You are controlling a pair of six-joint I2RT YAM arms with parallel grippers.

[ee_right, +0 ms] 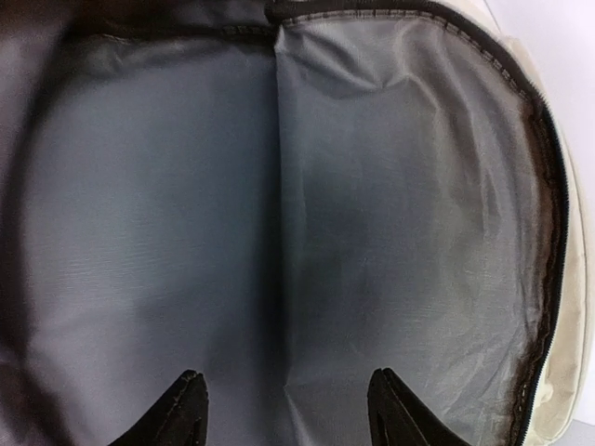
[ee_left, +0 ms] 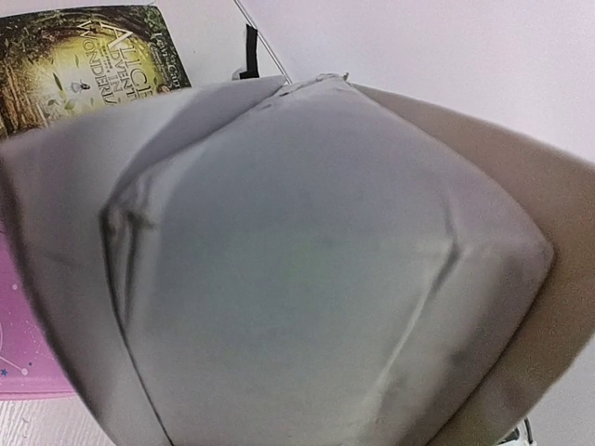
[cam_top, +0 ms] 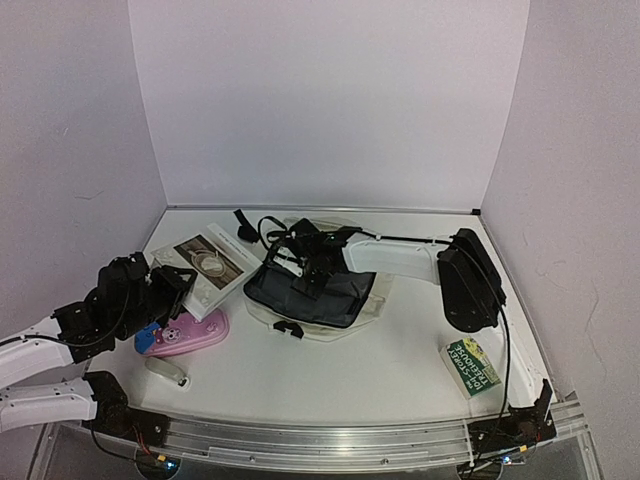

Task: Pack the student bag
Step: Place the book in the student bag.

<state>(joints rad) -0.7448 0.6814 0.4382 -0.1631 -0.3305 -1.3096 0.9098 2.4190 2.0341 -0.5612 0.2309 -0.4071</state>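
Backpack (cam_top: 320,295) lies mid-counter (cam_top: 380,360), mouth unzipped, grey lining (ee_right: 186,232) exposed. My right fingers (ee_right: 191,401) sit inside it, spread wide, gripping nothing. My left fingers (cam_top: 178,285) hold white book: opening can't tell, wrist view blocked. Fabric looks soft, light, floppy; I'd pinch zipper edge (ee_right: 550,232).

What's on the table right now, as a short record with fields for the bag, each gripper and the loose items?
bag: student bag open mid-table, grey lining showing
right: right gripper open inside the bag, empty
left: left gripper holding the white book
loose: book, pink pencil case, green book
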